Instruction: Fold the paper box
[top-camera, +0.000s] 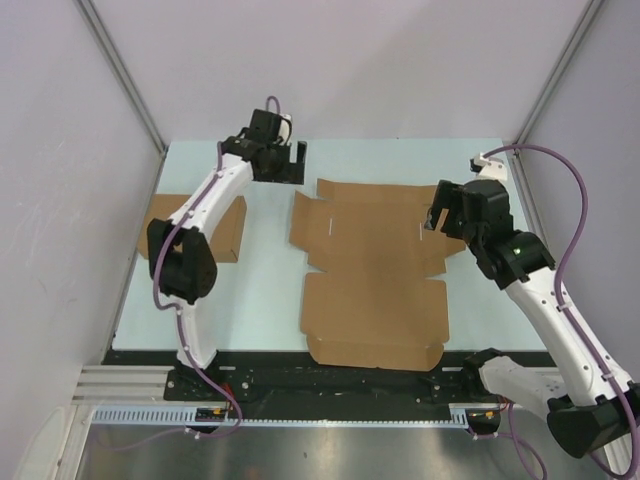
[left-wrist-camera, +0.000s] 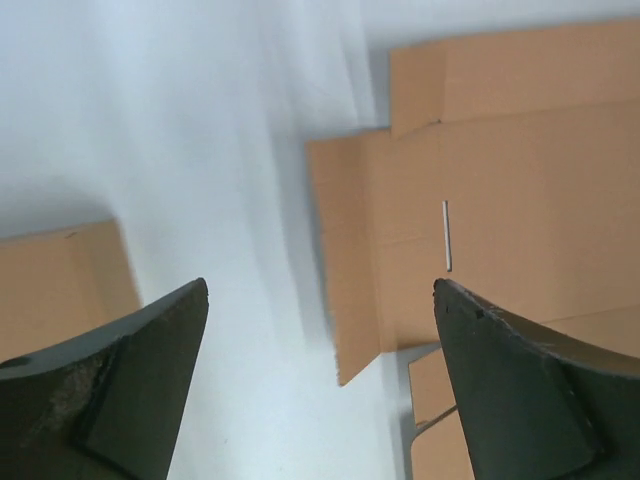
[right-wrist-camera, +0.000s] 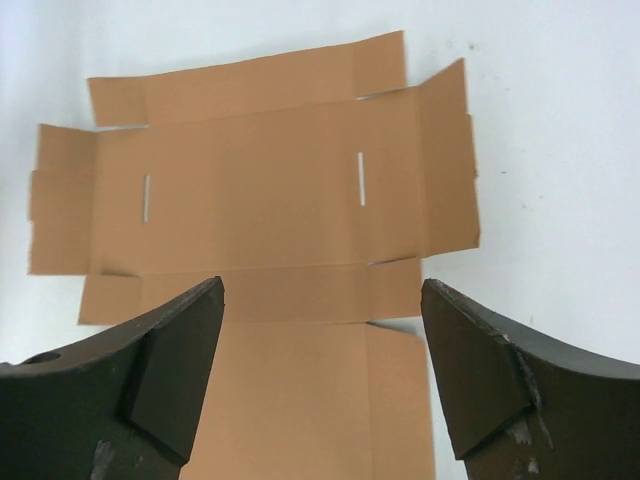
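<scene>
A pale bench (top-camera: 270, 300) sits between grey walls. The paper box (top-camera: 375, 270), flat and unfolded, lies below my right pincer (right-wrist-camera: 322, 285) and to the right of my left pincer (left-wrist-camera: 320, 290). A smaller plain cardboard box (top-camera: 232, 228) sits left of that one. Both pincers gape, holding nothing.

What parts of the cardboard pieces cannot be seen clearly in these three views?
1. Top external view: the left arm covers the middle of the plain cardboard box.
2. Left wrist view: the paper box is cut off by the right and bottom edges, and the picture is blurred.
3. Right wrist view: the right gripper hides the left side of the sheet's near panel, and the bottom edge cuts off the rest.
</scene>
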